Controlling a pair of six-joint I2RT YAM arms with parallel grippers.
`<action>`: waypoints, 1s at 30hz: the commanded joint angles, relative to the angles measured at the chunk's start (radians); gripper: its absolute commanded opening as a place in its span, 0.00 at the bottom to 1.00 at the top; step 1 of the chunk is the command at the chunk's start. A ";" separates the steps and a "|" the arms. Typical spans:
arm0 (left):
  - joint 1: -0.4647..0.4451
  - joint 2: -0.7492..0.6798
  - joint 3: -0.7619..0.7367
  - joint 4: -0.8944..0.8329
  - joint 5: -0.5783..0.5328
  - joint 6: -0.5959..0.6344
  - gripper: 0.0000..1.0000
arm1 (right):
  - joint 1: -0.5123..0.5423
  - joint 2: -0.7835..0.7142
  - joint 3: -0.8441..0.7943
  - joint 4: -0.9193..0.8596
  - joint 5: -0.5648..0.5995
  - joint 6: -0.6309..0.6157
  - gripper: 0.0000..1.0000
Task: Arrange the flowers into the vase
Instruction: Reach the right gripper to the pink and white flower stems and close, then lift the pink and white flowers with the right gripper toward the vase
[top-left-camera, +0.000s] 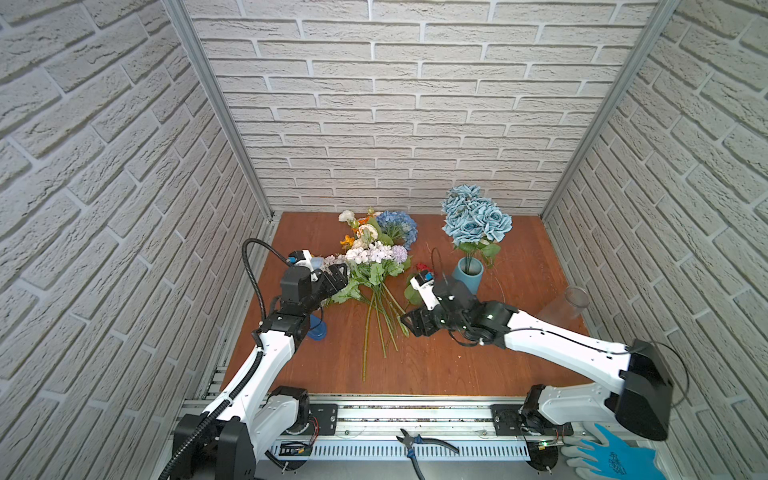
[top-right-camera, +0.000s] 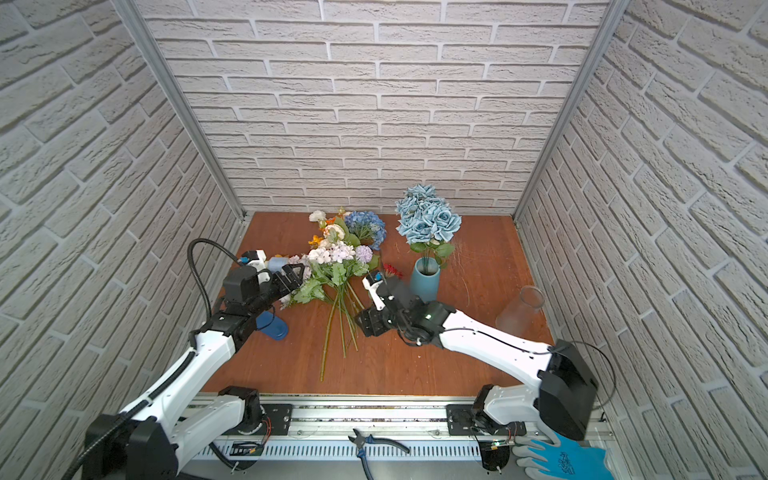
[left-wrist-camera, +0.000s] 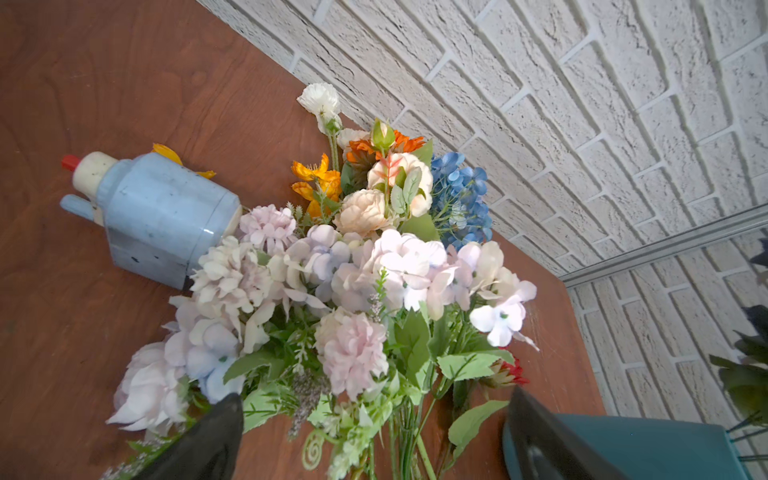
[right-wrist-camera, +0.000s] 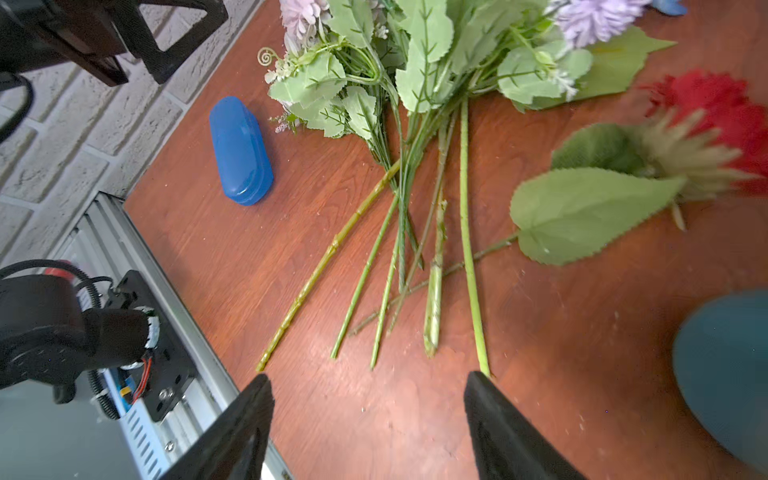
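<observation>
Loose flowers (top-left-camera: 374, 257) lie in a heap mid-table: lilac-white clusters (left-wrist-camera: 374, 266), cream roses, orange blooms and a blue hydrangea (top-left-camera: 397, 226). Their green stems (right-wrist-camera: 467, 232) fan toward the front. A red bloom (right-wrist-camera: 723, 108) lies beside them. The teal vase (top-left-camera: 467, 276) stands upright with dusty-blue roses (top-left-camera: 473, 220) in it. My left gripper (left-wrist-camera: 376, 399) is open, hovering over the leafy base of the lilac-white clusters. My right gripper (right-wrist-camera: 368, 378) is open just short of the stem ends, bare wood between its fingers, the vase (right-wrist-camera: 723, 374) close beside it.
A clear glass vase (top-left-camera: 569, 305) sits at the right near the wall. A blue case (top-left-camera: 318, 328) lies under my left arm. A pale blue canister (left-wrist-camera: 162, 216) lies by the blooms. Pliers (top-left-camera: 419, 444) and a blue glove (top-left-camera: 615, 457) rest on the front rail.
</observation>
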 joint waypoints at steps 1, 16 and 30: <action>0.011 -0.005 -0.038 0.097 0.029 -0.028 0.98 | 0.008 0.112 0.060 0.150 0.026 0.011 0.68; 0.023 -0.074 -0.099 0.072 0.034 0.010 0.98 | 0.012 0.565 0.386 0.135 0.238 -0.028 0.51; 0.022 -0.111 -0.103 0.053 0.032 0.006 0.98 | 0.008 0.644 0.421 0.215 0.362 -0.016 0.15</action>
